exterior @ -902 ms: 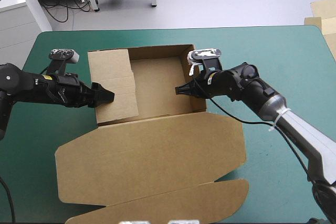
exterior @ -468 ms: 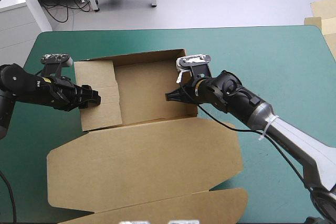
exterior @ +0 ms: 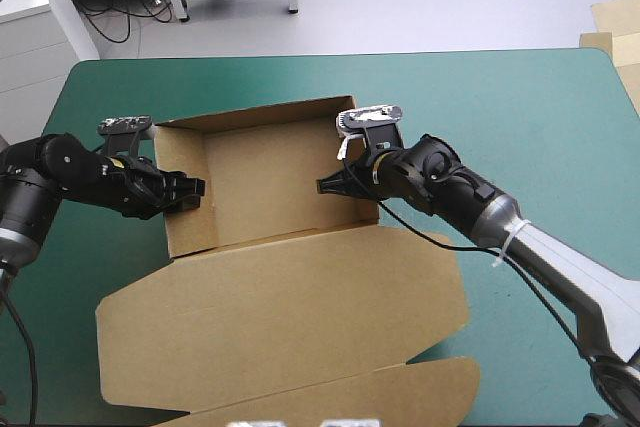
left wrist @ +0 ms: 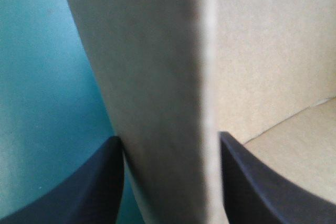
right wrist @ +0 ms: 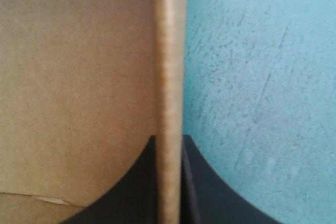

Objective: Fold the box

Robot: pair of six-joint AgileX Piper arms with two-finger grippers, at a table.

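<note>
The brown box (exterior: pixel 262 179) stands as an open tray at the table's middle, walls up, with its lid (exterior: pixel 280 317) lying flat toward the near edge. My left gripper (exterior: pixel 190 192) is closing on the tray's left wall from above. In the left wrist view that thick wall (left wrist: pixel 157 87) stands in the gap between the black fingers of the left gripper (left wrist: pixel 170 137). My right gripper (exterior: pixel 325 186) holds the right wall. In the right wrist view the right gripper (right wrist: pixel 169 139) has its fingers tight on either side of the thin wall edge (right wrist: pixel 169 51), with the tray's inside on one side and the teal-green cover on the other.
Bare teal-green cover (exterior: pixel 520 117) spreads to the right of the box and along the far edge. Pale sheets of board (exterior: pixel 615 22) show beyond the table's far right corner. The lid's front flap (exterior: pixel 400 387) reaches close to the near edge.
The box slid to the left with both grippers. Its left flap, earlier lying inward over the floor, now stands upright as the left wall, with my left gripper on it.
</note>
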